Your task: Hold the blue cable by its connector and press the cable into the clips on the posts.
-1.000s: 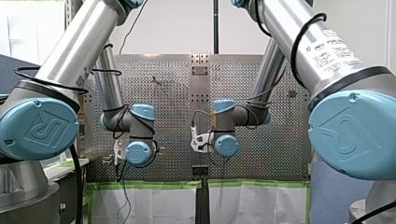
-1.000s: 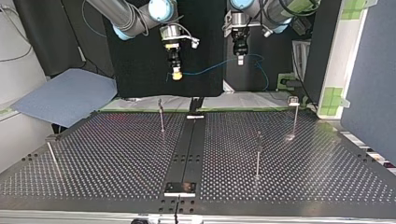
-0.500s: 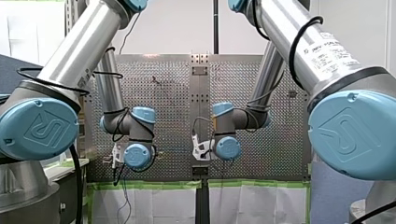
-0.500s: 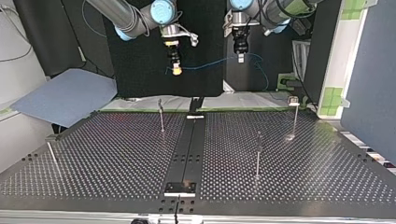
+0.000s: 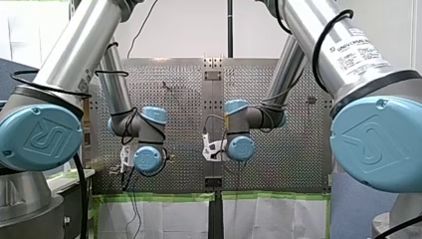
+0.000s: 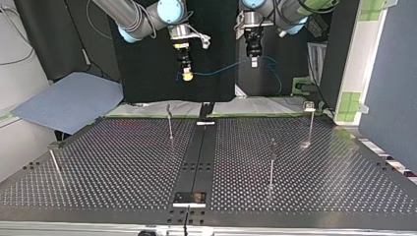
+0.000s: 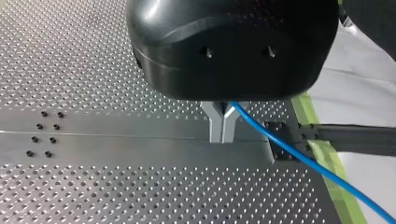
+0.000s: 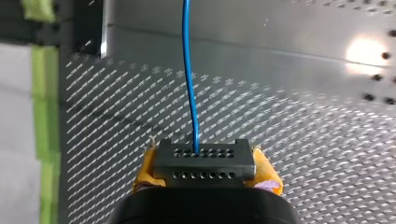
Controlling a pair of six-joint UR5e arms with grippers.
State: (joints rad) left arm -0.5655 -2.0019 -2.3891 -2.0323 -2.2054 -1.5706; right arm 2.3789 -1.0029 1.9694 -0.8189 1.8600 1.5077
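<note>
In the top view the thin blue cable [image 6: 221, 69] hangs above the table's far edge between both grippers. My right gripper [image 6: 186, 74], with yellow pads, is shut on the dark connector [image 8: 204, 163] at the cable's end. The cable [image 8: 189, 84] runs straight ahead from it. My left gripper [image 6: 253, 61] has its metal fingers [image 7: 215, 126] shut on the cable [image 7: 299, 158] further along. The rest loops down behind. Thin posts with clips [image 6: 169, 120] [image 6: 271, 162] [image 6: 310, 120] stand on the table, nearer the camera and lower than both grippers.
The perforated table [image 6: 123, 162] has a dark rail [image 6: 199, 157] down its middle. Another post [image 6: 53, 160] leans at the top view's left. A blue-grey sheet [image 6: 69, 101] lies beyond the far left corner. Green tape [image 7: 322, 154] marks the table's edge.
In the front view both wrists have risen a little and my right wrist has shifted slightly left. Both grips hold as before.
</note>
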